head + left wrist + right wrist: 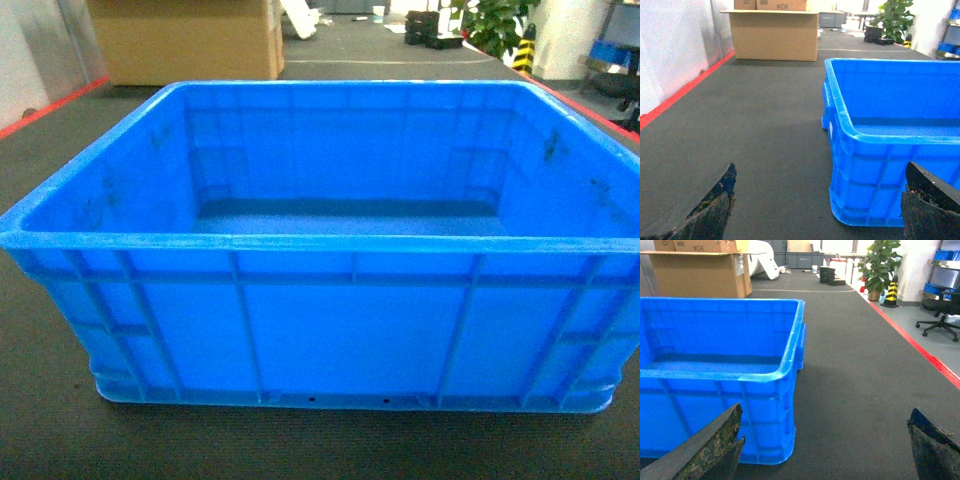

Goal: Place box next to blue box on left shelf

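The box [330, 330] is a large open-topped bright blue crate with ribbed walls, standing empty on the dark ribbed mat and filling the head view. In the left wrist view the box [890, 130] is on the right, and my left gripper [820, 170] stands open, its jaws straddling the near left corner of the box without touching it. In the right wrist view the box [715, 365] is on the left, and my right gripper [826, 408] is open around its near right corner. Neither gripper shows in the head view. The left shelf and the other blue box are out of view.
A big cardboard carton [774, 35] stands at the back left on the mat. Red lines [920, 347] border the mat on both sides. Beyond the right edge are a potted plant [880, 265], a striped cone [891, 290] and an office chair [942, 322].
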Tool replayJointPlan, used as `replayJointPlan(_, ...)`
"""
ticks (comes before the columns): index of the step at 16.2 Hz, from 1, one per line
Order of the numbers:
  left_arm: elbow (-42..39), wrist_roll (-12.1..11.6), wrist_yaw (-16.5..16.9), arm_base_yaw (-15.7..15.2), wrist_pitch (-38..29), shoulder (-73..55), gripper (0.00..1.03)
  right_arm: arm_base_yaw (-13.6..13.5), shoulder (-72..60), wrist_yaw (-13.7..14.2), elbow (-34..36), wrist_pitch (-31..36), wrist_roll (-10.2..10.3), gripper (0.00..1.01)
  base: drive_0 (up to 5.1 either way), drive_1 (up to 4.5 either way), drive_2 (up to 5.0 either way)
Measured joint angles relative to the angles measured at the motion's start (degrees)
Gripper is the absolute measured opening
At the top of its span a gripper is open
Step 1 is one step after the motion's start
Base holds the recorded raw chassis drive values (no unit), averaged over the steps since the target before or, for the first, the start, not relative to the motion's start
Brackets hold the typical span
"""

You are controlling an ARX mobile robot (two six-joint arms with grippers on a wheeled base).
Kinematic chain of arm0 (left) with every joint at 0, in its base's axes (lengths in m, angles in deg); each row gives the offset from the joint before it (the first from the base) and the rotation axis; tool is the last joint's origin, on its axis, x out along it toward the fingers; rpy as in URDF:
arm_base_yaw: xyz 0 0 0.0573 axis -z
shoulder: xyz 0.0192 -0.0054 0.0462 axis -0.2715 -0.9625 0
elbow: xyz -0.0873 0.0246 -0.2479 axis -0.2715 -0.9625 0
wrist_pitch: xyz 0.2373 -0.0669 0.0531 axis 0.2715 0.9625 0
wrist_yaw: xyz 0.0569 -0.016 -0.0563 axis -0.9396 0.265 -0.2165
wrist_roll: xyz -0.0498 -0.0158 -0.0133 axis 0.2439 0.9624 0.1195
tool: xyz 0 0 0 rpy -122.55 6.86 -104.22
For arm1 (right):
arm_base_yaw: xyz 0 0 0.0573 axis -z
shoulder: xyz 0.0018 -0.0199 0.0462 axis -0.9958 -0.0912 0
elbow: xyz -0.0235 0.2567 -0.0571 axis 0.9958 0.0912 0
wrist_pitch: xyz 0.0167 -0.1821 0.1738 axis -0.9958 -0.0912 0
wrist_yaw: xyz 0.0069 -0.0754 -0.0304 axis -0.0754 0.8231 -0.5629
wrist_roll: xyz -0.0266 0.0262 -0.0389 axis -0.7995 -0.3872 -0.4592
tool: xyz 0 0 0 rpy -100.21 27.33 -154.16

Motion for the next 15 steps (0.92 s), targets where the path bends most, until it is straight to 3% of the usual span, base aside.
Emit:
replayJointPlan(1, 0.0, -0.02, 0.0, 0.0, 0.0, 0.0, 0.98, 0.0, 0.0, 0.0, 0.0, 0.0, 0.0, 0.98, 0.0, 0.0, 0.0)
replayJointPlan(2, 0.61, -1.66, 4.15, -1.53, 3.67, -0.9, 0.98, -1.36, -0.57, 4.02, -0.46, -2.69, -0.63, 0.98, 0.0, 0.0, 0.0)
replayJointPlan(3, 0.81, -3.48, 7.54, -2.84, 3.58, -2.6, 0.98, -4.28, -3.08, 10.21, -1.07, -4.11, -1.46, 0.98, 0.0, 0.0, 0.0)
replayJointPlan(4, 0.83, -4.2, 8.74, -2.91, 2.47, -4.11, 0.98, -4.85, -4.59, 13.46, -1.18, -3.58, -1.49, 0.98, 0.0, 0.0, 0.0)
replayJointPlan(5, 0.85, -4.61, 8.68, -2.05, -1.03, -6.4, 0.98, -4.83, -6.97, 15.65, -1.25, -0.48, -1.03, 0.98, 0.0, 0.0, 0.0)
replayJointPlan(6, 1.16, -4.61, 8.59, -1.64, -4.5, -9.81, 0.98, -4.87, -9.57, 15.69, -1.84, 2.14, -0.92, 0.98, 0.0, 0.0, 0.0)
replayJointPlan(7, 1.92, -4.52, 7.63, -1.22, -12.31, -18.03, 0.98, -4.7, -16.74, 13.97, -4.15, 8.55, -0.09, 0.98, 0.0, 0.0, 0.0)
replayJointPlan(9, 7.23, -4.22, 4.44, 0.44, -26.29, -34.16, 0.98, -1.79, -31.26, 8.44, -11.34, 16.46, 2.75, 0.98, 0.0, 0.0, 0.0)
replayJointPlan(11, 15.96, -3.91, 0.85, 5.38, -35.54, -50.34, 0.98, -1.51, -44.19, 4.9, -19.67, 16.9, 4.09, 0.98, 0.0, 0.0, 0.0)
replayJointPlan(13, 24.26, -2.64, -2.05, 8.46, -36.26, -63.76, 0.98, -1.29, -57.42, 1.79, -29.16, 14.43, 4.76, 0.98, 0.0, 0.0, 0.0)
replayJointPlan(15, 33.11, -1.9, -6.29, 11.1, -33.51, -76.81, 0.98, -0.79, -72.28, -0.35, -41.64, 10.32, 7.45, 0.98, 0.0, 0.0, 0.0)
